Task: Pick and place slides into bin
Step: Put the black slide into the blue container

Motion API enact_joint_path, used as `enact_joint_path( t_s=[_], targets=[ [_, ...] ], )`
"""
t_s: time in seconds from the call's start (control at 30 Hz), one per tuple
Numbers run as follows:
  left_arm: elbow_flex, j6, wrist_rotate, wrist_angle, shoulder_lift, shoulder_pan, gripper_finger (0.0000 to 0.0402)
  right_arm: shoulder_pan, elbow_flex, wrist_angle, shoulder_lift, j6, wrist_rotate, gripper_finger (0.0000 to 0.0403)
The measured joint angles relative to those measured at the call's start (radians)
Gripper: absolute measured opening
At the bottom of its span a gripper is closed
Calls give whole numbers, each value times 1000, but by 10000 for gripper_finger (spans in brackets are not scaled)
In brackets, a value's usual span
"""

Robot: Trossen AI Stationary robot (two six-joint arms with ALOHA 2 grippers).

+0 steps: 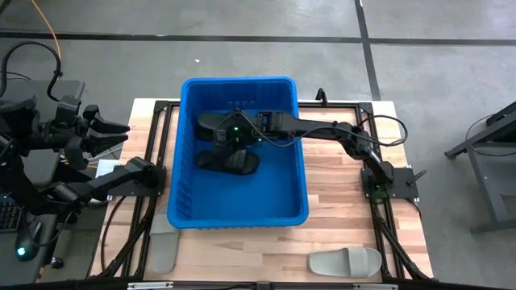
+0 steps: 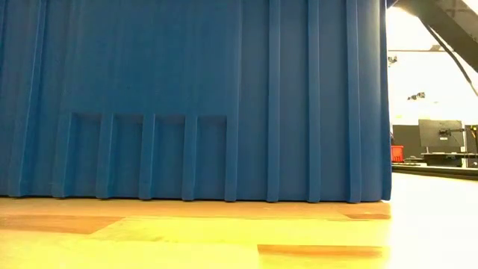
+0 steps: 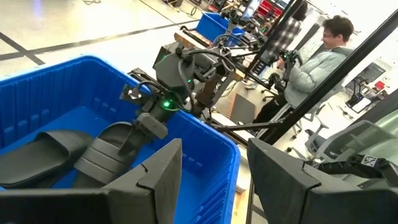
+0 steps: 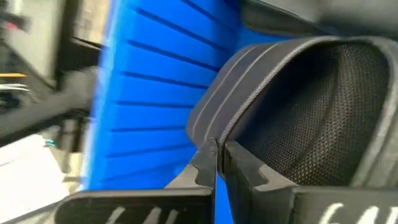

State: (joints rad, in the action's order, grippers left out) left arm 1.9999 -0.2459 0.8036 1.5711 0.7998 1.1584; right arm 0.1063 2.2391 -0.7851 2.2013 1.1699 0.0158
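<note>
The blue bin (image 1: 238, 217) stands mid-table, and its wall fills the low view (image 2: 194, 97). Two black slides are inside it. One black slide (image 1: 228, 161) lies on the bin floor. My right gripper (image 1: 239, 129) reaches in from the table's right and is shut on the other black slide (image 1: 213, 122), near the bin's middle. Two light grey slides lie on the table in front of the bin, one (image 1: 345, 262) at the right and one (image 1: 164, 250) at the left. My left gripper (image 3: 214, 180) is open and empty, off the table's left side. My right gripper pinches the edge of the black slide's band strap (image 4: 214, 134) between its two fingers. The fingertips (image 4: 205, 163) stand almost together on it. The left wrist view shows the fingers coming down onto the strap (image 3: 124, 140) from above. Whether the slide is lifted off the bin floor, I cannot tell.
The bin's high walls (image 3: 205, 146) stand around the right gripper. The table's wooden top (image 1: 347, 201) shows to the right of the bin. A person (image 3: 314, 59) sits beyond the table in the room.
</note>
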Motion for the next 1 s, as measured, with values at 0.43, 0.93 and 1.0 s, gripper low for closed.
enact_joint_path(
  t_s=[0.43,0.93,1.0],
  targets=[
    [0,10,-1,0,0,0,172,7,0,-45,8,-2,35,0],
    [0,32,-1,0,0,0,172,-5,-3,-7,49,-2,55,0],
    [0,32,-1,0,0,0,172,-11,-2,2,52,-5,62,0]
  ],
)
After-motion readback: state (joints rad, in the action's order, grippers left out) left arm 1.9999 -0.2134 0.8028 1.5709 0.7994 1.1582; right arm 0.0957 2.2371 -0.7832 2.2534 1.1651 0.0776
